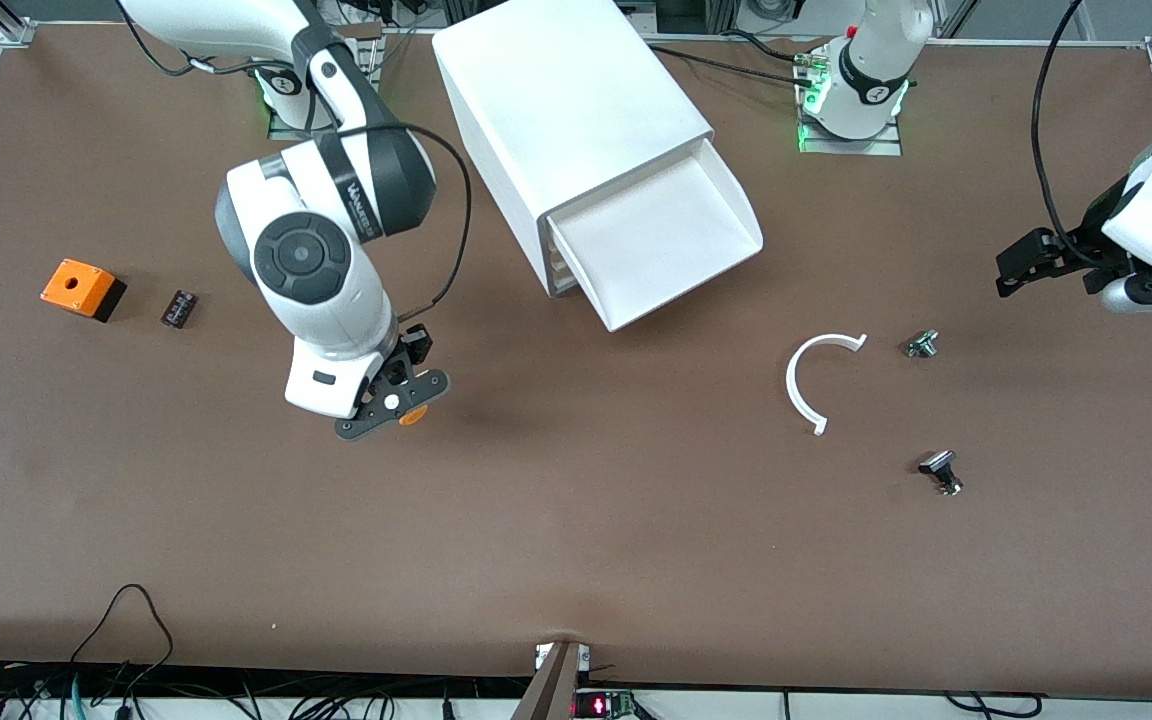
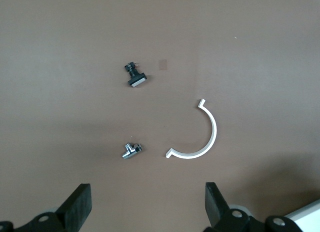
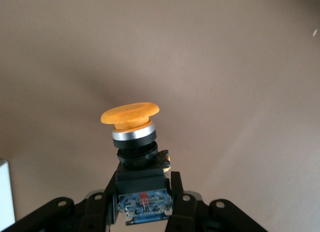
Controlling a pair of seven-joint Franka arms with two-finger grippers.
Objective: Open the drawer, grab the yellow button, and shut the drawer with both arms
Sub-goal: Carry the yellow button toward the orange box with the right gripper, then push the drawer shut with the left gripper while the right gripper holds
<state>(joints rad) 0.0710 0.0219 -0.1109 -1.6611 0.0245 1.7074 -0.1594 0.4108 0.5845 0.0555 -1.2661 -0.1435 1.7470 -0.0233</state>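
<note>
Toward the right arm's end of the desk I see an orange box with a hole [image 1: 82, 287] and, just beside it, a small black part [image 1: 179, 308]. Next along, my right gripper [image 1: 398, 398] hangs over bare brown desk [image 1: 576, 540], clamped tight on the button [image 3: 136, 142]: the fingers [image 3: 181, 204] pinch its black body, and the orange cap [image 1: 413, 416] sticks out clear of them.

At the desk's edge nearest the arm bases stands the white cabinet [image 1: 566, 110], turned at an angle. Its top drawer [image 1: 666, 240] is pulled well out and, as far as I can make out from above, its white floor is bare.

Closer to the front camera than the drawer lies a white half-ring [image 1: 816, 380], its gap facing the left arm's end. Just beside it sits a small silver part [image 1: 922, 344]; nearer the front edge lies a small black-and-silver part [image 1: 940, 470].

Over the left arm's end of the desk my left gripper [image 1: 1048, 262] waits, fingers [image 2: 80, 204] spread wide with nothing between them. Its wrist camera looks down on the half-ring and both small parts.
</note>
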